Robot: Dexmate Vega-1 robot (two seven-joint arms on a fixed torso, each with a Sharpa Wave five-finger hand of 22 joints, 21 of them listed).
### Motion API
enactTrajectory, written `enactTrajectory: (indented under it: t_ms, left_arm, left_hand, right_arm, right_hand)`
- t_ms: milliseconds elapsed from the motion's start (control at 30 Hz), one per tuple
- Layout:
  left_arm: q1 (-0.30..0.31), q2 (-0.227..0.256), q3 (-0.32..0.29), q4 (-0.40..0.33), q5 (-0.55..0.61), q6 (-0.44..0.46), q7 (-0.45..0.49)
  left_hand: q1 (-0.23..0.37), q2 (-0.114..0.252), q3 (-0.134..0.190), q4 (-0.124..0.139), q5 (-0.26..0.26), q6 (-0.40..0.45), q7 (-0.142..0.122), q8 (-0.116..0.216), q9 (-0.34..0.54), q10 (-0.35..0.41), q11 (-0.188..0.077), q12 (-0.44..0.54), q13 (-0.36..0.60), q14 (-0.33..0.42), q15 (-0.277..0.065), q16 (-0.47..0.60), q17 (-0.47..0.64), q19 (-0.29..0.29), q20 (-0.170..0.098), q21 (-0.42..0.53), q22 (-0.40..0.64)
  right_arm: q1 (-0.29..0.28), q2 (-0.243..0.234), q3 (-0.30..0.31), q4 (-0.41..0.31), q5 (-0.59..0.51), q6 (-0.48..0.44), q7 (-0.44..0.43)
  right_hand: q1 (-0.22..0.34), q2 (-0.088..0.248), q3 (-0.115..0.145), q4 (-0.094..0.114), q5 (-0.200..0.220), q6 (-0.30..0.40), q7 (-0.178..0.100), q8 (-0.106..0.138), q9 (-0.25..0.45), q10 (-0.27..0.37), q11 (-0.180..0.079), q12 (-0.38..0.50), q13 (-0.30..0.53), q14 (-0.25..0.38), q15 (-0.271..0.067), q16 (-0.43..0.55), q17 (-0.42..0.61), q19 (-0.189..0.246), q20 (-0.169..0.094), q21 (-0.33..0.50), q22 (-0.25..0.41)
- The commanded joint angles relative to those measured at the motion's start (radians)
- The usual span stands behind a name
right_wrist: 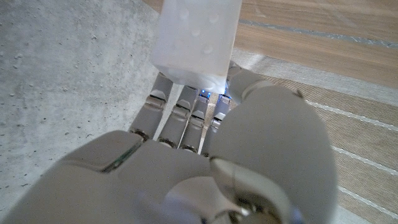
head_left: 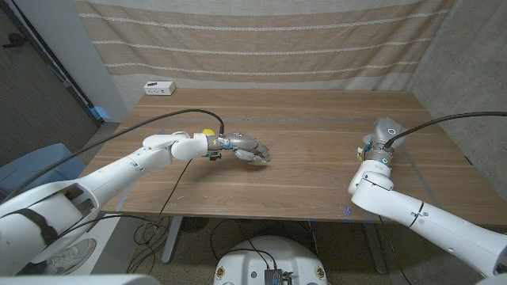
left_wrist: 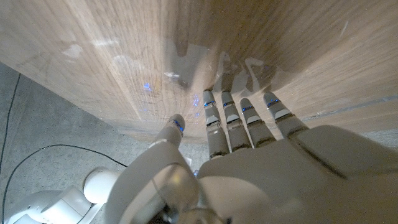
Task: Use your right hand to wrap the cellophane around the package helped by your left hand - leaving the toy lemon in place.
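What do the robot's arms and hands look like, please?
Both arms are glossy white rounded shells with black cables trailing behind. The left hand and right hand are silver-grey metal, the fingers segmented with dark joints and small blue lights. The right wrist carries a teal ring.

- The table [head_left: 317, 178] shows bare wood across its middle, between the two arms, so there is open room there for a robot hand to pass.
- The left robot hand [head_left: 247, 149] reaches over the table's left half with its fingers spread; its forearm and a black cable [head_left: 170, 117] cross the left side.
- A small yellow thing [head_left: 207, 132] sits just behind the left wrist, partly hidden.
- The right robot hand [right_wrist: 205, 118] stands near the right edge, gripping a translucent white block [right_wrist: 196, 43] that rises past its fingers.
- A white box [head_left: 158, 88] lies at the far left corner, well apart from both hands.
- A striped curtain [head_left: 261, 39] closes off the far edge.
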Motion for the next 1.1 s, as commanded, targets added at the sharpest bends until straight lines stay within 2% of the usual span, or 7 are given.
enactTrajectory:
  t_ms: [33, 233, 633, 1100]
  left_arm:
    - [0.022, 0.017, -0.014, -0.028, 0.000, 0.015, -0.009]
    - [0.024, 0.017, -0.015, -0.028, 0.009, 0.010, 0.000]
    - [0.034, 0.023, -0.020, -0.039, 0.027, 0.014, 0.016]
    - [0.031, 0.017, -0.017, -0.033, 0.029, 0.010, 0.018]
  left_hand:
    - [-0.008, -0.002, 0.000, 0.007, -0.001, 0.009, 0.000, 0.004, 0.002, 0.011, -0.003, 0.002, 0.004, 0.010, -0.006, 0.001, 0.002, 0.007, 0.002, 0.004, 0.004]
    - [-0.010, -0.002, 0.001, 0.007, -0.001, 0.013, 0.002, 0.003, 0.002, 0.007, -0.005, -0.002, 0.004, 0.007, -0.008, -0.002, 0.001, 0.008, 0.002, 0.003, 0.004]
    - [-0.010, -0.001, 0.005, 0.005, -0.001, 0.003, -0.006, -0.003, 0.002, -0.003, -0.004, -0.011, 0.004, 0.000, -0.013, -0.007, 0.001, 0.006, -0.002, 0.000, 0.004]
    - [-0.012, -0.001, 0.008, 0.003, -0.001, -0.009, -0.008, -0.008, 0.002, -0.007, -0.005, -0.017, 0.004, -0.006, -0.008, -0.010, 0.000, 0.005, -0.001, -0.003, 0.003]
  right_arm:
    - [-0.008, -0.056, -0.049, -0.102, -0.163, 0.071, 0.149]
    - [-0.002, -0.064, -0.080, -0.136, -0.237, 0.101, 0.219]
    - [-0.028, -0.073, -0.087, -0.177, -0.329, 0.176, 0.362]
    - [-0.066, -0.025, -0.077, -0.166, -0.401, 0.238, 0.464]
  right_hand:
    - [0.172, 0.155, -0.006, 0.002, 0.000, 0.008, -0.002, -0.007, 0.002, 0.014, -0.001, -0.004, 0.004, 0.011, -0.150, -0.003, 0.002, -0.015, -0.153, 0.012, 0.004]
    - [0.179, 0.155, -0.011, 0.003, -0.001, 0.012, -0.002, -0.008, 0.002, 0.017, 0.000, -0.005, 0.004, 0.015, -0.150, -0.004, 0.001, -0.014, -0.152, 0.019, 0.005]
    - [0.192, 0.154, -0.022, 0.003, -0.001, 0.014, 0.001, -0.013, 0.003, 0.019, 0.002, -0.010, 0.004, 0.024, -0.150, -0.007, -0.002, -0.014, -0.152, 0.032, 0.007]
    - [0.204, 0.153, -0.035, 0.005, 0.000, 0.014, 0.004, -0.020, 0.004, 0.024, 0.004, -0.014, 0.004, 0.033, -0.150, -0.010, -0.006, -0.017, -0.151, 0.047, 0.010]
